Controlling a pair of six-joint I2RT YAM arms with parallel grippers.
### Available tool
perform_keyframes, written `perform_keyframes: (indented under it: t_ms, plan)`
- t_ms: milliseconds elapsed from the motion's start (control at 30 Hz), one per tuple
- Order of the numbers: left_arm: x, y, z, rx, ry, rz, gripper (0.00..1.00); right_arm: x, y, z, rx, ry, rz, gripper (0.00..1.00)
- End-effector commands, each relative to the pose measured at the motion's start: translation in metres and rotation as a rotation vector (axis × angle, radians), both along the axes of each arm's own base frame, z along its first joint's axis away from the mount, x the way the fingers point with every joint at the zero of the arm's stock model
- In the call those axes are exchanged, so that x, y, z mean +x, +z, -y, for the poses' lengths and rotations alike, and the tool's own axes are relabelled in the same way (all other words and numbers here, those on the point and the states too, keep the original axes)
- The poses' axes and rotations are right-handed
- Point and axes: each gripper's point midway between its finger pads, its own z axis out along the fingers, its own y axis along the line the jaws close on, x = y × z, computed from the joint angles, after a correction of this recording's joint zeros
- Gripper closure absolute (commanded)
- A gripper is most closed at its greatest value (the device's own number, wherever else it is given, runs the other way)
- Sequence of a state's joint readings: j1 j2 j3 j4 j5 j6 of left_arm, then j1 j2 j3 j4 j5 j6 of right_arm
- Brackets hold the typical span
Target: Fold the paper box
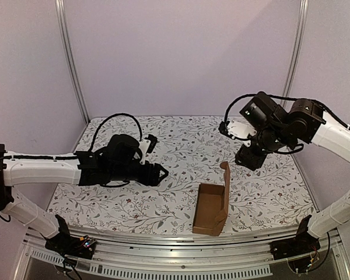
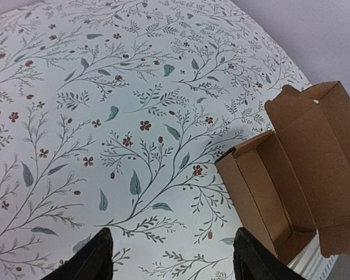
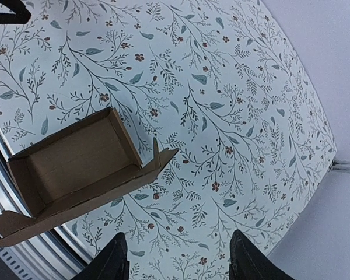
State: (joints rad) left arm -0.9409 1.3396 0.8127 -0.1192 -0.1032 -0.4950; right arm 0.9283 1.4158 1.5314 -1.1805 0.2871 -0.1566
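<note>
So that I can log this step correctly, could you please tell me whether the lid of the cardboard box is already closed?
No, the box is open, with its lid standing upright along one side.

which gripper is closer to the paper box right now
Right, narrowly. The right gripper hangs just beyond the upright lid of the paper box; the left gripper sits farther off to its left. Both are open.

Plain lilac walls [image 1: 181, 52] rise behind and beside the table [image 1: 181, 137] with its white floral top, and metal posts [image 1: 72, 64] stand at its far corners.
</note>
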Motion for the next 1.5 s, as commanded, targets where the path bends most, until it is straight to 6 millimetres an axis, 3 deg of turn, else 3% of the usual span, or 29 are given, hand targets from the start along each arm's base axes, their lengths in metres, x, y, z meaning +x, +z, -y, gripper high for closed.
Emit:
perform_keyframes:
  t_ms: [0,200,267,467,700,1067,1200,1467]
  plan:
    - [0.008,0.011,0.042,-0.084,-0.111,-0.009,0.32,-0.006,-0.02,0.03,0.109,-0.238,0.009,0.38]
    - [0.014,-0.012,0.087,-0.091,-0.211,-0.102,0.36,-0.042,-0.084,0.053,0.228,-0.397,-0.134,0.44]
    - [0.018,-0.018,0.101,-0.09,-0.236,-0.124,0.38,-0.056,-0.097,0.049,0.331,-0.409,-0.196,0.44]
    - [0.04,-0.041,0.128,-0.061,-0.223,-0.16,0.45,-0.086,-0.132,0.04,0.639,-0.48,-0.307,0.59]
    - [0.062,-0.063,0.15,-0.095,-0.207,-0.219,0.61,-0.108,-0.167,0.021,0.808,-0.536,-0.399,0.7]
    - [0.074,-0.096,0.177,-0.104,-0.256,-0.308,0.99,-0.14,-0.195,-0.021,0.804,-0.465,-0.544,0.99]
    - [0.071,-0.106,0.18,-0.103,-0.274,-0.333,1.0,-0.152,-0.203,-0.033,0.773,-0.436,-0.575,1.0]
    - [0.066,-0.117,0.177,-0.097,-0.282,-0.355,1.0,-0.173,-0.213,-0.036,0.735,-0.427,-0.634,1.0]
